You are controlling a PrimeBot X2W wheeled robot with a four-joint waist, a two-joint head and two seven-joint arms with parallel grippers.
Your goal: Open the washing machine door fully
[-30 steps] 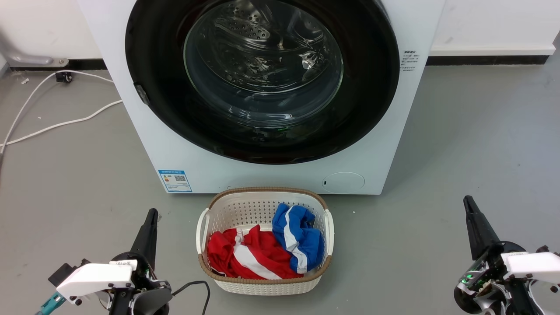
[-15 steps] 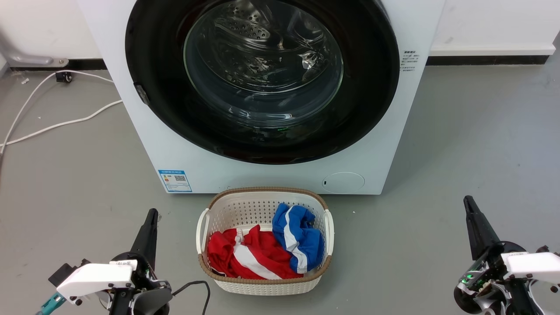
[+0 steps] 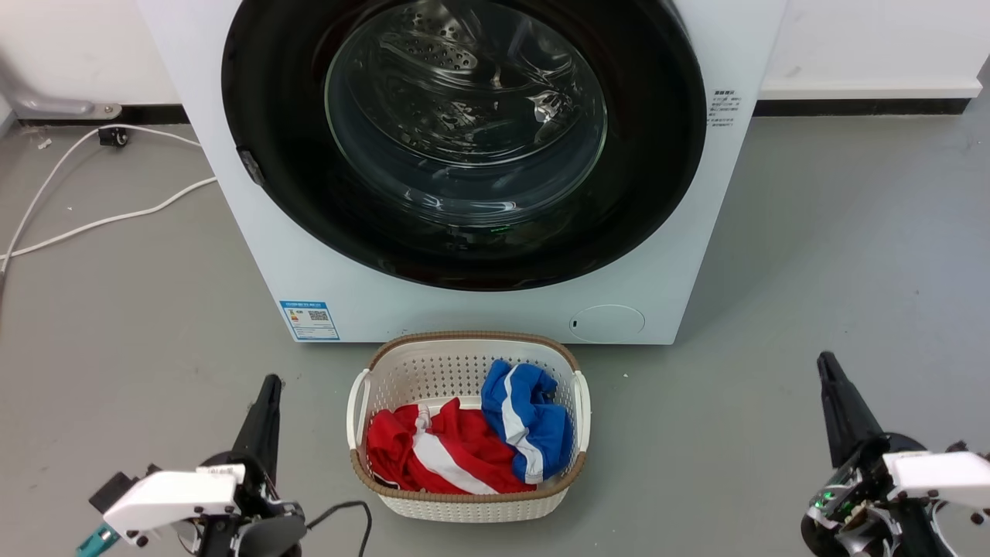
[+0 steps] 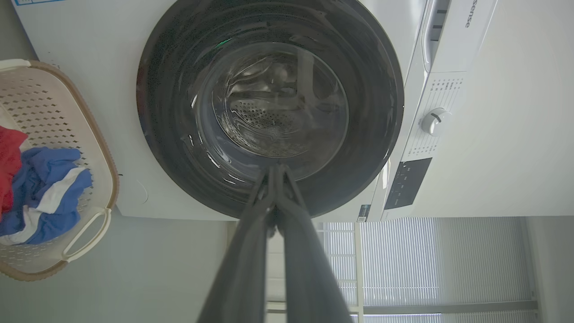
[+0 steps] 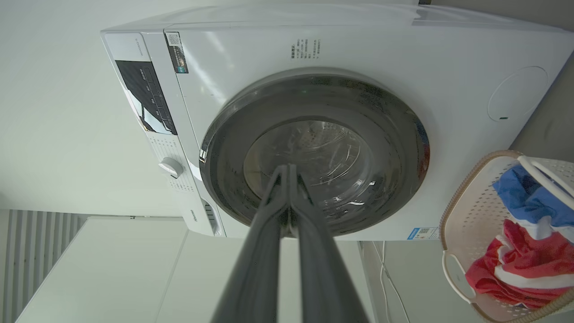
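Facing the robot across a grey floor (image 3: 812,255), the white washing machine (image 3: 464,313) stands with its round black door (image 3: 464,131) closed flat against the front. Seen from the head camera, the perforated steel drum shows through the door's bulging glass. A white laundry basket (image 3: 472,338) sits on the floor just in front of the machine, holding a red garment (image 3: 441,452) and a blue garment (image 3: 522,418), both striped white. A small blue label (image 3: 309,319) and a round cap (image 3: 607,322) mark the machine's lower front, and a white cable (image 3: 100,220) trails over the floor on the robot's left. The left gripper (image 3: 269,384) hovers at about the door's height to the basket's left and the right gripper (image 3: 824,363) well off to the basket's other side, each well short of the door and touching nothing. From the left wrist, that gripper's two dark fingers lie pressed together, tips lined up with the door's glass. A dial (image 4: 434,121) and a dark control panel (image 4: 406,177) show on the machine's upper strip, with window blinds (image 4: 403,260) beyond. From the right wrist, the right gripper's fingers are likewise closed on each other with nothing between them. They point at the shut door, with the basket at the frame's edge.
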